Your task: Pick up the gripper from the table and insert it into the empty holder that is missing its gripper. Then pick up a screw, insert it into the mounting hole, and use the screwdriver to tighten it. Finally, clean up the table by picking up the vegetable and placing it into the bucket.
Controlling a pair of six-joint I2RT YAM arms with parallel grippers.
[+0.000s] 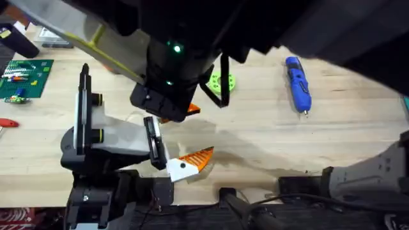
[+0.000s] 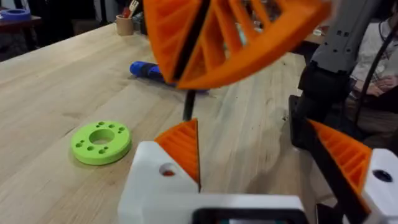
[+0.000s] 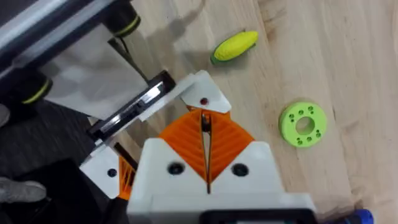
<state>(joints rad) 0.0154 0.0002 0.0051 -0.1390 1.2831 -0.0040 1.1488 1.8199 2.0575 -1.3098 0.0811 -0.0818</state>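
My left gripper [image 1: 185, 137] stands open near the table's front edge, its white fingers with orange pads spread wide [image 2: 267, 162]. My right gripper [image 3: 205, 134] hangs just above one of those fingers [image 3: 199, 93] and over that finger's mounting hole. It is shut on a thin dark pin that looks like the screw [image 2: 188, 106], whose lower end reaches that finger's tip. The blue screwdriver [image 1: 297, 83] lies at the back right of the table. The yellow-and-green vegetable [image 3: 235, 46] lies on the wood beyond the grippers. The bucket is out of view.
A green disc with holes [image 1: 220, 82] lies behind the grippers. A green brick board [image 1: 22, 76] and a red item [image 1: 6, 121] sit at the far left. The right arm [image 1: 176, 48] looms large and dark across the middle.
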